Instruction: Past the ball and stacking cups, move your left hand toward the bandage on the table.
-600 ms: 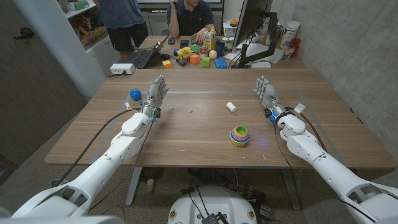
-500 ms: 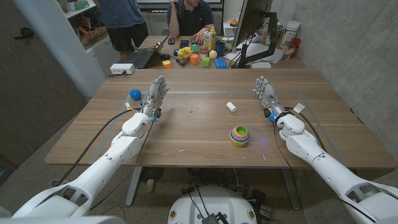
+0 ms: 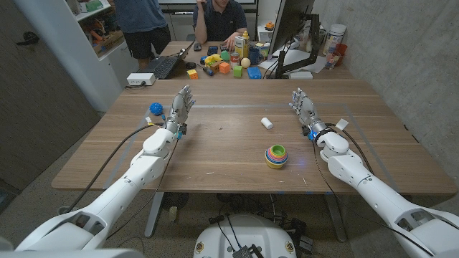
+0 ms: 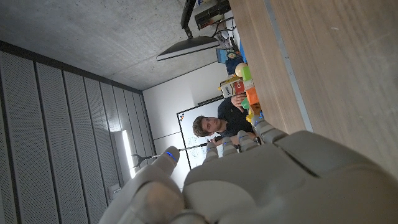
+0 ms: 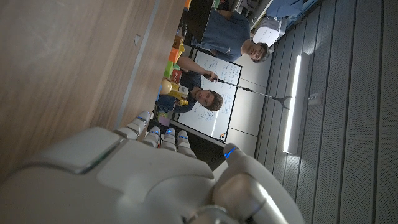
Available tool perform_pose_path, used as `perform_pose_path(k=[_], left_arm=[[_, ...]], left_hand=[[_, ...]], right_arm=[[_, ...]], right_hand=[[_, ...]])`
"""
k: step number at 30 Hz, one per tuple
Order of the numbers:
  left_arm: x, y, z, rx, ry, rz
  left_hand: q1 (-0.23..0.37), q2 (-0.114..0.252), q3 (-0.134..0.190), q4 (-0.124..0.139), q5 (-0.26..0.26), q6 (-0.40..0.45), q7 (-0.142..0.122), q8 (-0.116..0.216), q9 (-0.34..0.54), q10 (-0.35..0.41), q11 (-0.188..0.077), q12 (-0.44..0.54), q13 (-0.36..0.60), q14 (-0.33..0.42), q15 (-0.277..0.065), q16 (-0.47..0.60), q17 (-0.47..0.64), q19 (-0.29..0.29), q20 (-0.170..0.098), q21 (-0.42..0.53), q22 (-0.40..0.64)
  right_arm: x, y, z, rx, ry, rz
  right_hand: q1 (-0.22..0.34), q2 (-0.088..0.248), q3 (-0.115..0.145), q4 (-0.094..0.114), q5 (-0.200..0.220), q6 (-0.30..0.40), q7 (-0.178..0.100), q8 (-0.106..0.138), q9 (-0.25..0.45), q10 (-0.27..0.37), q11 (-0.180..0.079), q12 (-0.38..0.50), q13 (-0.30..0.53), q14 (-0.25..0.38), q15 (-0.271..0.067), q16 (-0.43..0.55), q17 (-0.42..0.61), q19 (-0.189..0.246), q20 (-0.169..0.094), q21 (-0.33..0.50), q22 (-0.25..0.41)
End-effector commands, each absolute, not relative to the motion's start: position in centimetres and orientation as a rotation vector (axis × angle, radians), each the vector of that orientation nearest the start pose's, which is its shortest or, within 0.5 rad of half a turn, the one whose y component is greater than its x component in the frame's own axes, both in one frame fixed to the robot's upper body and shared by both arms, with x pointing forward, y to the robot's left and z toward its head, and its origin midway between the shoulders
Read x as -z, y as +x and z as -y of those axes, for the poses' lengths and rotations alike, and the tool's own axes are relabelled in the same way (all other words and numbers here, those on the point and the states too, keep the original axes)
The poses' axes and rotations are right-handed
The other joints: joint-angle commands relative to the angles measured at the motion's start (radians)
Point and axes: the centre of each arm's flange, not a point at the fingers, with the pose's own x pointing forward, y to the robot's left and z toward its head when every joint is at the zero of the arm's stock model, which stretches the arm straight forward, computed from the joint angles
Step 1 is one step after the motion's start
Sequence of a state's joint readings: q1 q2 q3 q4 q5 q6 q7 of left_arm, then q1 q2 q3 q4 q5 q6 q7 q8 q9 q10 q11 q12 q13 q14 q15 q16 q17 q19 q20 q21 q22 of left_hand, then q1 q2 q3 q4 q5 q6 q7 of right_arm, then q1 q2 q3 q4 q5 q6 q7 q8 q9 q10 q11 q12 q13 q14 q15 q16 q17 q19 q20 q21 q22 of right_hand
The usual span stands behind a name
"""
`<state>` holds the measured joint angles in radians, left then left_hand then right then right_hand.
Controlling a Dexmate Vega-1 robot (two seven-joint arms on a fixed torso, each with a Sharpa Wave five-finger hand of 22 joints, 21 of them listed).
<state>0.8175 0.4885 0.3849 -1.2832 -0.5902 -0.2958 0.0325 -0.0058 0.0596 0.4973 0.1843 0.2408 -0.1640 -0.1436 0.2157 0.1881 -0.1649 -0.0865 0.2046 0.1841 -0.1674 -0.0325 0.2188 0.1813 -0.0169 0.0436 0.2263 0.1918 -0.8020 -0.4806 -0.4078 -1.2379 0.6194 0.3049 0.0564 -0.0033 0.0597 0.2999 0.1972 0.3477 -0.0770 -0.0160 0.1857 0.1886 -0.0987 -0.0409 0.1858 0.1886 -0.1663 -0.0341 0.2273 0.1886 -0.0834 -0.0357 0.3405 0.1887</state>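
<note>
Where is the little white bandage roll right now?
In the head view, the bandage lies on the wooden table, right of middle, beyond the stacking cups and nearer the right hand.

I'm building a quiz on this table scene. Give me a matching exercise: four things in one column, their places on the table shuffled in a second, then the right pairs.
Things:
1. ball
2. stacking cups
3. bandage
4. left robot hand

Places:
A. near the table's middle, small and white
B. toward the near edge, closer to the right arm
C. beside the left robot hand, on its outer side
D. raised over the table's left half, holding nothing

Pairs: 1-C, 2-B, 3-A, 4-D
</note>
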Motion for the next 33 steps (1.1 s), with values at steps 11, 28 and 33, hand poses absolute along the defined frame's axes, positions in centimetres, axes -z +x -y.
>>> perform_pose_path(k=[11,28,33], left_arm=[[-3.8,66.2,-26.3,0.168,0.171,0.651],[-8.9,66.8,-23.1,0.256,0.403,0.617],[-10.3,66.6,-21.5,0.298,0.493,0.622]], left_hand=[[0.012,0.053,-0.024,-0.015,-0.006,0.029,-0.065,0.004,0.002,0.018,-0.014,0.003,0.002,0.023,-0.005,0.006,-0.001,0.015,0.000,0.004,0.000],[0.041,0.011,-0.039,-0.051,-0.006,0.081,-0.076,0.010,0.002,0.060,-0.037,0.007,0.002,0.058,-0.014,0.007,-0.003,0.018,0.015,-0.005,-0.005],[0.074,-0.012,-0.039,-0.087,-0.005,0.116,-0.077,0.017,0.003,0.089,-0.045,0.009,0.003,0.073,-0.017,0.006,-0.003,0.027,0.013,-0.009,-0.008]], right_arm=[[3.4,66.0,26.6,-0.275,0.010,0.584],[3.5,65.9,26.5,-0.285,0.007,0.584],[3.5,66.0,26.2,-0.293,0.004,0.582]], right_hand=[[0.000,0.132,0.010,0.000,0.006,-0.004,0.001,0.008,0.002,-0.007,0.000,0.005,0.002,-0.029,-0.069,0.004,0.004,-0.003,-0.102,-0.001,0.004],[0.000,0.132,0.011,0.000,0.006,-0.001,0.002,0.008,0.002,-0.004,-0.001,0.005,0.002,-0.027,-0.069,0.005,0.004,0.000,-0.102,-0.004,0.004],[0.000,0.132,0.011,0.000,0.006,-0.001,0.002,0.008,0.002,-0.003,0.000,0.006,0.002,-0.026,-0.069,0.005,0.004,0.000,-0.102,-0.005,0.004]])
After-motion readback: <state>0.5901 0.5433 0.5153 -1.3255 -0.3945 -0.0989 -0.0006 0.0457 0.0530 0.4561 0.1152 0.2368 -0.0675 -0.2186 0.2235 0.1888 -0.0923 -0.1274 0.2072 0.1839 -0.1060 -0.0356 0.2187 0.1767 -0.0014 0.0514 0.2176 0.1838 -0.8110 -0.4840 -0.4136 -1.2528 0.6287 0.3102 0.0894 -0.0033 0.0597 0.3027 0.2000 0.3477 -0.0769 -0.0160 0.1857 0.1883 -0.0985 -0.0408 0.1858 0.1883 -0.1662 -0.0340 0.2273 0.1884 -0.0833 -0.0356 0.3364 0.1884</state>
